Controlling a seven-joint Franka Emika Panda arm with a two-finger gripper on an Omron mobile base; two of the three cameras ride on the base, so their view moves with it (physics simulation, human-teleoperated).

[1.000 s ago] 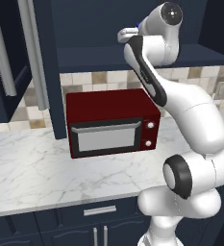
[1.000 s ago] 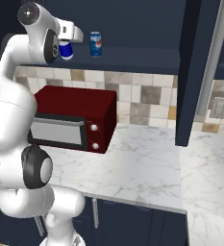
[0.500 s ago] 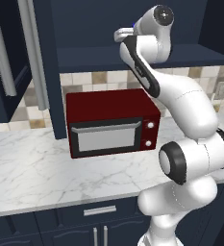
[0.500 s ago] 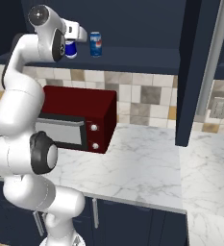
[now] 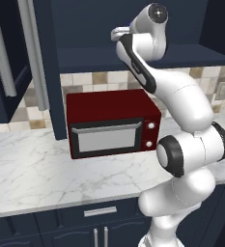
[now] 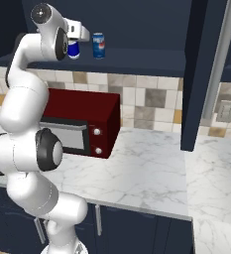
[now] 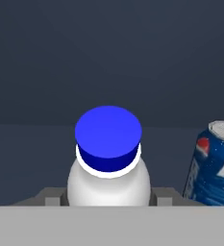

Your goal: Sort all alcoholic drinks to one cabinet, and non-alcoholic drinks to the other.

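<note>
the tool [image 7: 108,202] is clenched around the white bottle [image 7: 108,180], one finger on each side of its body, inside the open cabinet [image 6: 137,59]; the blue can [image 6: 98,45] stands just beside it.

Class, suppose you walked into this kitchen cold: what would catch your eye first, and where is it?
The white arm reaching up into the open navy cabinet, its gripper closed around a white blue-capped bottle. A blue can stands just beside it on the shelf, and a dark red microwave sits on the marble counter below.

Pepsi-style globe on blue can [image 7: 214,163]
</note>
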